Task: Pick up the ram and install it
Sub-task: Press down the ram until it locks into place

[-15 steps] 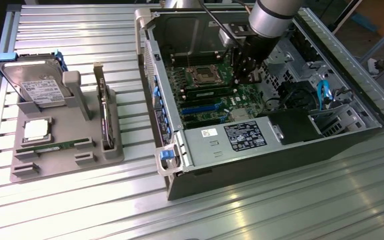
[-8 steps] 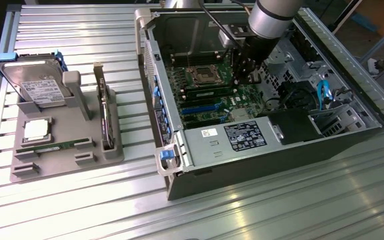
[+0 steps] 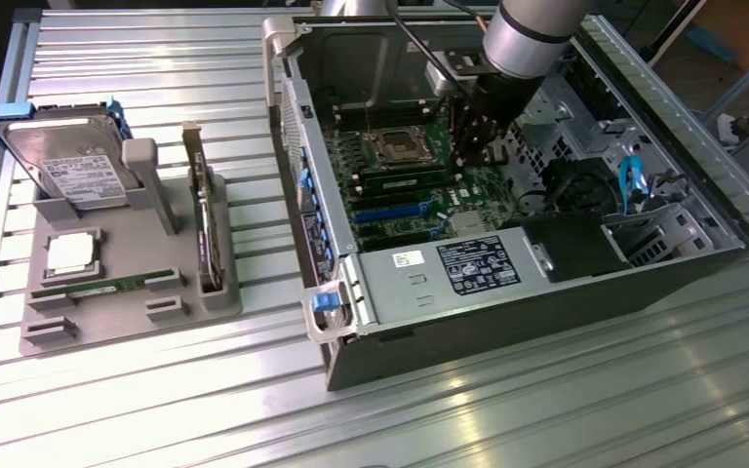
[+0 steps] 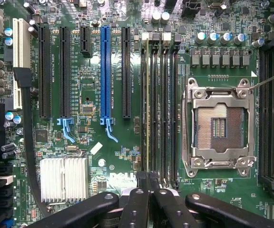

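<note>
The ram (image 4: 147, 104) is a thin green stick seen edge-on. It stands in the memory slot nearest the expansion slots, beside the empty silver processor socket (image 4: 218, 126). In the exterior view the ram (image 3: 401, 182) lies low on the motherboard inside the open computer case (image 3: 348, 292). My gripper (image 4: 149, 179) is shut, its black fingertips pressed together right at the near end of the ram's top edge. I cannot tell whether they touch it. The arm reaches down into the case, with the gripper (image 3: 468, 156) just above the board.
A grey holder (image 3: 218, 302) sits at the exterior view's left with a silver hard drive (image 3: 75, 171), a square processor chip (image 3: 73, 252), another green stick (image 3: 95, 286) and an upright card (image 3: 199, 210). Case walls, a black cable (image 4: 27, 142), a heatsink (image 4: 63, 178) and a drive cage (image 3: 648, 234) crowd the gripper.
</note>
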Motion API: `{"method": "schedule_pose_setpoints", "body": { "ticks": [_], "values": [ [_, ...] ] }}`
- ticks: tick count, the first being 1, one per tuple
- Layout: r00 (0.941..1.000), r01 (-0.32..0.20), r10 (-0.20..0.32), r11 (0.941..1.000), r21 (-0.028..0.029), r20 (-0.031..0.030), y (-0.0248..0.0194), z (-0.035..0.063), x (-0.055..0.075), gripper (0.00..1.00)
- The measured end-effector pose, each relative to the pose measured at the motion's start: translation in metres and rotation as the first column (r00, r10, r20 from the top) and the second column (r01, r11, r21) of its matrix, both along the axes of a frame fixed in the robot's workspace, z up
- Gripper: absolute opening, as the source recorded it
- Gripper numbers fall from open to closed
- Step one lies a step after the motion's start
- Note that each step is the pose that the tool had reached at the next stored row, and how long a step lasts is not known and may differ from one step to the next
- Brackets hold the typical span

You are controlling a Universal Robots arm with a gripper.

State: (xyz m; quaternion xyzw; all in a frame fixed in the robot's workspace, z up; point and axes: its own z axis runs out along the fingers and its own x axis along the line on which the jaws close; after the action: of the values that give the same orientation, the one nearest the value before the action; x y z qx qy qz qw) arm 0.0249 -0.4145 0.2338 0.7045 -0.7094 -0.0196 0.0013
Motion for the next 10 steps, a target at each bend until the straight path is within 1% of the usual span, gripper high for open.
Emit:
{"method": "schedule_pose_setpoints", "body": {
  "ticks": [10],
  "values": [
    [1.0,0.0,0.0,1.0,-0.0001,0.0,0.0,-0.0023,0.0,0.11]
  ]
}}
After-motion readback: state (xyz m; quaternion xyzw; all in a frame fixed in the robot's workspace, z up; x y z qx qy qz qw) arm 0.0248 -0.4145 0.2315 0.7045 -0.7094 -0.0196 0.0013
